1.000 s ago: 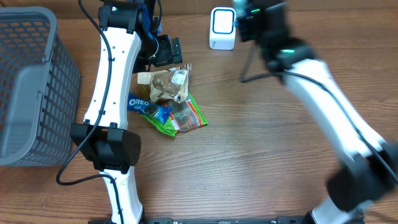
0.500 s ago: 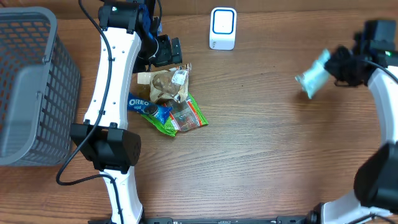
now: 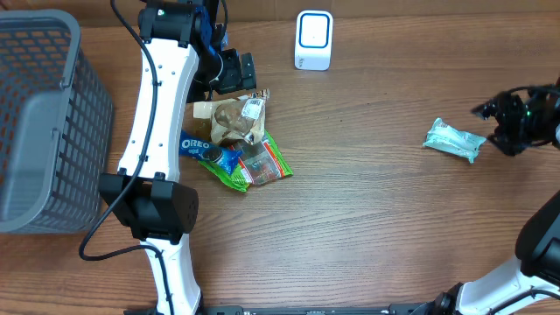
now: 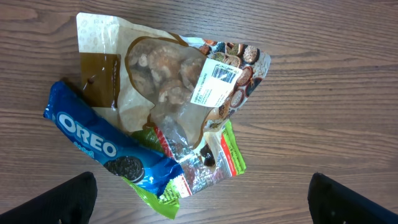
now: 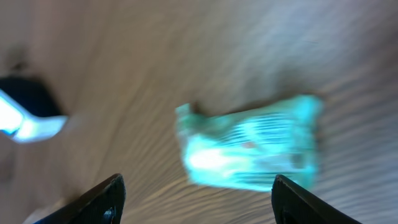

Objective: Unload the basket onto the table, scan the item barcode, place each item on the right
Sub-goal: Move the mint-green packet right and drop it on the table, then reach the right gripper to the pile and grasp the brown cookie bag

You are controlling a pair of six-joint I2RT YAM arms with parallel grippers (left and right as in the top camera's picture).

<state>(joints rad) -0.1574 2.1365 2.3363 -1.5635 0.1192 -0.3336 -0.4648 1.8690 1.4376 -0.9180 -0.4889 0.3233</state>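
Observation:
The pale teal packet (image 3: 454, 139) lies flat on the wood at the right. My right gripper (image 3: 488, 116) hovers just beside it, open and empty. In the right wrist view the packet (image 5: 249, 149) is blurred, ahead of the open right gripper (image 5: 199, 202) and touching neither finger. The white scanner (image 3: 313, 39) stands at the back centre. My left gripper (image 3: 241, 74) hangs open above a heap of snacks. That heap holds a brown nut bag with a barcode label (image 4: 214, 76), a blue Oreo pack (image 4: 93, 140) and a green packet (image 4: 208, 168), and the wide-open left gripper (image 4: 199, 205) holds nothing.
A grey plastic basket (image 3: 44, 122) stands at the table's left edge. The snack heap (image 3: 234, 140) lies left of centre, close to the left arm's white links (image 3: 153, 114). The scanner shows at the left rim (image 5: 25, 118) of the right wrist view.
My right arm swung from the scanner to the right side of the table. Its jaws opened and let go of the teal packet, which now lies on the wood. The left arm stayed still.

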